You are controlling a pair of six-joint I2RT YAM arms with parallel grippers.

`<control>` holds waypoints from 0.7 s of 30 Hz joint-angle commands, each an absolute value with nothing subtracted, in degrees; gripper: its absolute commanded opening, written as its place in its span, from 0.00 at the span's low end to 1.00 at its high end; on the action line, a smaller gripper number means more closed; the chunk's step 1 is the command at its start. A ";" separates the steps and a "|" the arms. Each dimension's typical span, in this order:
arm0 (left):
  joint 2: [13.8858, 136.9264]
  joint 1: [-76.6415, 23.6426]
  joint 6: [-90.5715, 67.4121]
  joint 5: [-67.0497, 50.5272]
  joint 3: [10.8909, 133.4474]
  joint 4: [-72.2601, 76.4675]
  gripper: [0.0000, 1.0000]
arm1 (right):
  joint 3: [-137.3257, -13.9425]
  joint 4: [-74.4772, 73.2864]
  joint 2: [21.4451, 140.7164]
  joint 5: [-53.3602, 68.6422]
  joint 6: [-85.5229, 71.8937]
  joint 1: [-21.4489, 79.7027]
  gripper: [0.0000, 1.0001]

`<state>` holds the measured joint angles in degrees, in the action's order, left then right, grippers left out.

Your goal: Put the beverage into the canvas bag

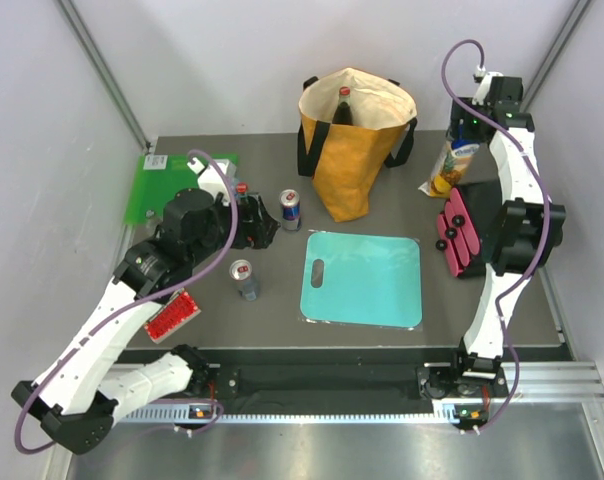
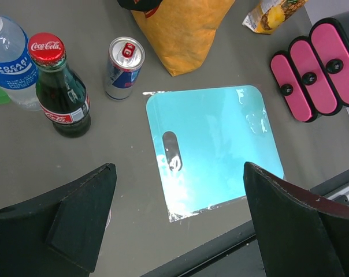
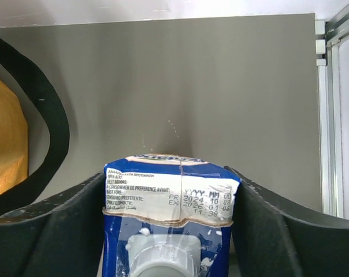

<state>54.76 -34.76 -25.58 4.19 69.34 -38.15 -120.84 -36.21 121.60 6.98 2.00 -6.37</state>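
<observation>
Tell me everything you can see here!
canvas bag: one, mustard yellow, back middle
bottle: one, dark, red cap, inside the bag
Coca-Cola bottle: one, dark, red cap, left
Pocari Sweat bottle: one, clear, beside the Coca-Cola
Red Bull can: one, blue-silver, beside the bag
other can: one, grey, near left
juice carton: one, yellow-blue, right of bag
cutting board: one, turquoise, centre
green board: one, back left
pink pads: three, right
left gripper: open
right gripper: shut on juice carton

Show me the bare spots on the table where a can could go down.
Free: the teal mat, and bare table between bag, juice carton and mat. Crowded: left side, where bottle and two cans cluster by the left gripper.
</observation>
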 commanded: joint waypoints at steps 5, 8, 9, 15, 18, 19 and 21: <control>52.47 -34.89 -25.66 5.62 69.79 -36.47 0.95 | -124.28 -35.59 121.03 6.68 2.11 -5.19 0.50; 52.38 -34.89 -25.93 5.45 69.43 -36.39 0.95 | -124.89 -35.60 119.36 6.42 1.76 -5.01 0.43; 52.30 -34.89 -26.01 5.45 69.26 -36.39 0.95 | -125.33 -35.60 118.31 6.42 1.58 -4.92 0.40; 51.86 -34.89 -26.37 5.36 68.47 -36.12 0.95 | -126.82 -33.84 112.95 7.47 1.14 -4.13 0.07; 51.85 -34.89 -26.98 5.36 68.03 -36.30 0.95 | -127.35 -32.17 110.48 7.29 0.70 -3.87 0.00; 51.86 -34.89 -27.24 5.27 67.94 -36.30 0.95 | -127.61 -31.30 109.96 7.38 0.70 -3.87 0.00; 51.86 -34.89 -27.60 4.92 67.59 -36.39 0.95 | -128.14 -30.59 108.37 7.91 0.44 -3.78 0.00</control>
